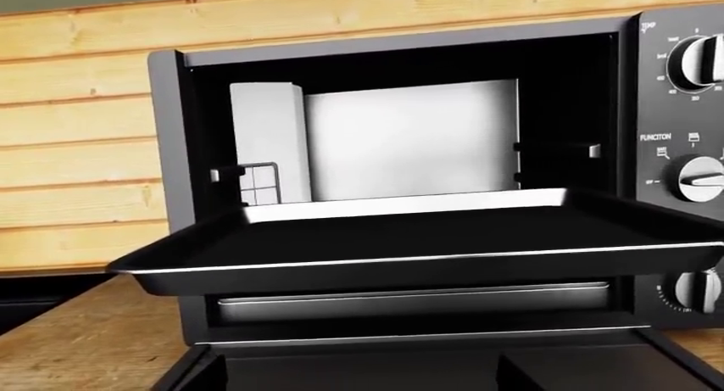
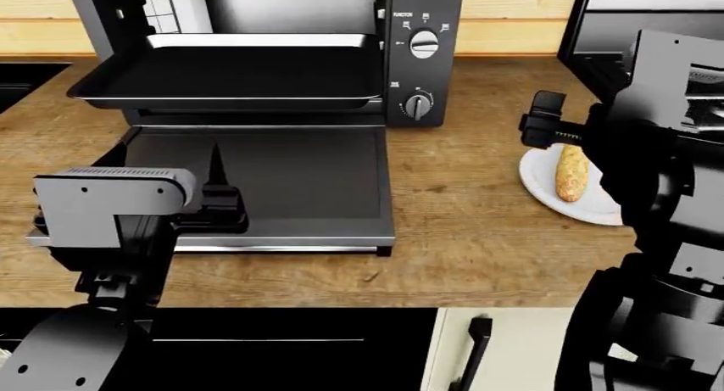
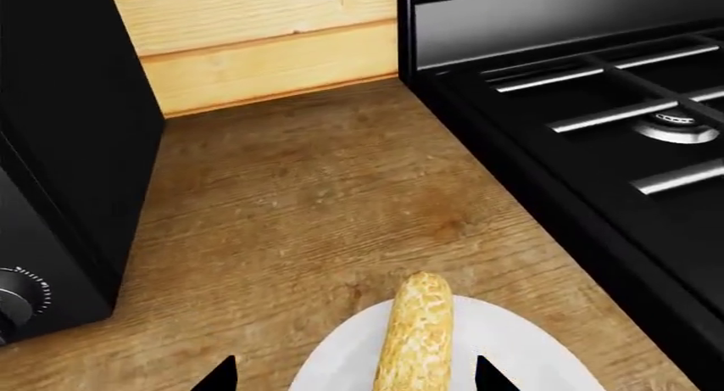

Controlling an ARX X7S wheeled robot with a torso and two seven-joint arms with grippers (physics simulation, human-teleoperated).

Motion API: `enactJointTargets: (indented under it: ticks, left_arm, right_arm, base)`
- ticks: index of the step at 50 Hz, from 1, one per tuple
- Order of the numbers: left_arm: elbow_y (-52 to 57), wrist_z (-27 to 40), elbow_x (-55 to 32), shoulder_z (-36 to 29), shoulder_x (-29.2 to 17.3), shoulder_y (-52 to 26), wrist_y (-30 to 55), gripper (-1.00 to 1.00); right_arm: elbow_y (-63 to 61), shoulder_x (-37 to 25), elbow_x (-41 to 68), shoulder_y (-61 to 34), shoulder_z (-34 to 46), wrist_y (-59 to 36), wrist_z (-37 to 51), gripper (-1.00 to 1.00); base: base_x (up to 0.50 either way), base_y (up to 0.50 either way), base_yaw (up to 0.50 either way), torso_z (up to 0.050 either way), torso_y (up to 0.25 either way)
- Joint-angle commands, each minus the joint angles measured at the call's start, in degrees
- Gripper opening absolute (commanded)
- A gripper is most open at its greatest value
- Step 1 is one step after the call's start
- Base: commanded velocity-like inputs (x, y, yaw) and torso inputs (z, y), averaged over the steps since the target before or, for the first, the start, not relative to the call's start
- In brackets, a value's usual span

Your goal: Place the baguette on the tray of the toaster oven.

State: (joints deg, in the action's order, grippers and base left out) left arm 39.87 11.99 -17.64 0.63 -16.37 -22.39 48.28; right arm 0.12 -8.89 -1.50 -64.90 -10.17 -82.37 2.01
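Lining up right gripper (image 3: 354, 376) over baguette (image 3: 414, 336), jaws apart, tips straddling it. Baguette lies on white plate (image 2: 541, 183) on surface, right of toaster oven (image 2: 421, 52). Tray (image 2: 226, 73) pulled out, bare. Next: descend, clamp loaf mid-length. Left gripper (image 2: 217, 183) hovers over door (image 2: 305, 183), state unclear.

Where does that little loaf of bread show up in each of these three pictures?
Head view: the baguette lies on the white plate, right of the toaster oven.
Right wrist view: the baguette is at bottom centre, on the plate.
Left wrist view: not in it.
Shared landmark: the toaster oven, seen in every view.
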Motion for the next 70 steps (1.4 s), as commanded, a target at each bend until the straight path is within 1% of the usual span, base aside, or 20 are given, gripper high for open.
enactJointTargets:
  ticks: [1, 8, 19, 28, 46, 70]
  left_arm:
    - [-0.2, 0.2, -0.2, -0.1, -0.1, 0.1, -0.2, 1.00]
    - [-0.7, 0.3, -0.3, -0.1, -0.2, 0.2, -0.6, 1.00]
    - [-0.7, 0.5, -0.8, 0.1, -0.3, 0.4, -0.6, 1.00]
    - [-1.1, 0.6, -0.9, -0.1, -0.4, 0.4, -1.0, 1.00]
    - [-1.4, 1.0, -1.2, -0.2, -0.8, 0.4, -1.2, 1.00]
    - [-1.9, 1.3, -1.4, -0.8, -1.2, 0.9, -2.2, 1.00]
  right_arm:
    - [2.2, -0.1, -0.2, 0.9, 0.2, 0.2, 0.7, 1.00]
    - [3.1, 0.3, -0.3, 1.4, 0.6, 1.0, 1.2, 1.00]
    - [-1.0, 0.7, -0.5, 3.7, 0.6, -0.8, 2.0, 1.00]
    - [-0.8, 0.6, -0.4, 4.8, 0.6, -0.1, 2.2, 1.00]
    - [2.7, -0.1, -0.2, 5.7, -0.8, 2.9, 2.9, 1.00]
    - [6.4, -0.8, 0.2, 6.4, 0.5, 5.5, 3.1, 1.00]
  base:
    - [0.00, 0.00, 0.00, 0.000, 0.000]
    - [0.00, 0.00, 0.00, 0.000, 0.000]
    - [0.00, 0.00, 0.00, 0.000, 0.000]
    - [0.00, 0.00, 0.00, 0.000, 0.000]
    - [0.00, 0.00, 0.00, 0.000, 0.000]
    - [0.00, 0.00, 0.00, 0.000, 0.000]
